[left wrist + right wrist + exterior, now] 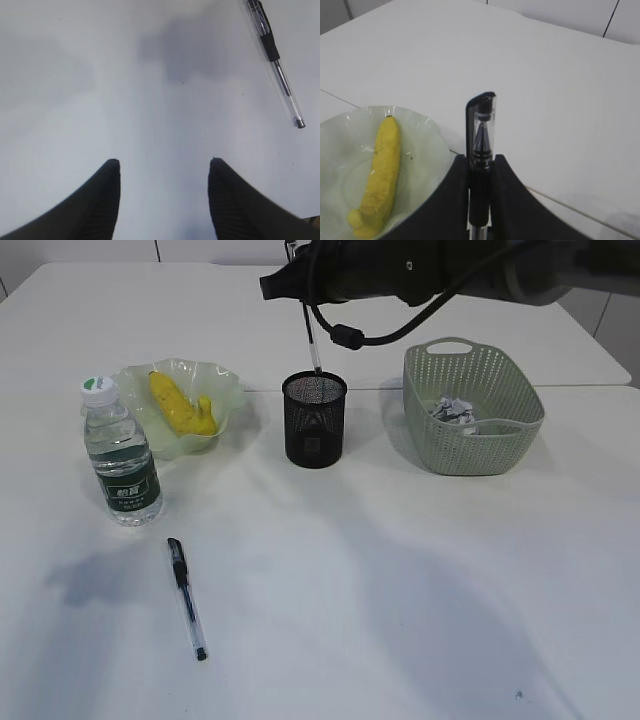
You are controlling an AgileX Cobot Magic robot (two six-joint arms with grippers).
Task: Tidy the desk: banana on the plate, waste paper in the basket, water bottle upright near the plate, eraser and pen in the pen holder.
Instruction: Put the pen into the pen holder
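Table (330, 620): white, carries everything; a seam runs across it at 12 o'clock behind the things.
Bottle (121, 452): upright at the far left, white cap on, green label; stands just beside the plate, at the plate's 7 o'clock.
Plate (228, 390): pale green with a wavy rim, at 10 o'clock on the table; also seen low left in the right wrist view.
Banana (180, 403): yellow, lies inside the plate, one end toward 12 o'clock, the other toward 5 o'clock.
Loose pen (186, 596): clear barrel, black cap and grip; lies flat on the table at 7 o'clock, well apart from the holder, its capped end toward 12 o'clock; in the left wrist view it lies at 1 o'clock.
Left gripper (165, 167): spread, nothing between its two black fingers; bare table under it, the loose pen off to the side and apart.
Holder (314, 420): black mesh cup, upright at the middle, between plate and basket.
Held pen (313, 343): upright, right over the holder, lower end at the holder's mouth; whether it touches the holder I cannot tell.
Right gripper (480, 172): pinching the held pen's barrel between its fingers, black cap sticking out above them.
Basket (512, 390): grey-green, perforated walls, at 3 o'clock of the holder.
Paper (455, 412): crumpled, lies inside the basket.
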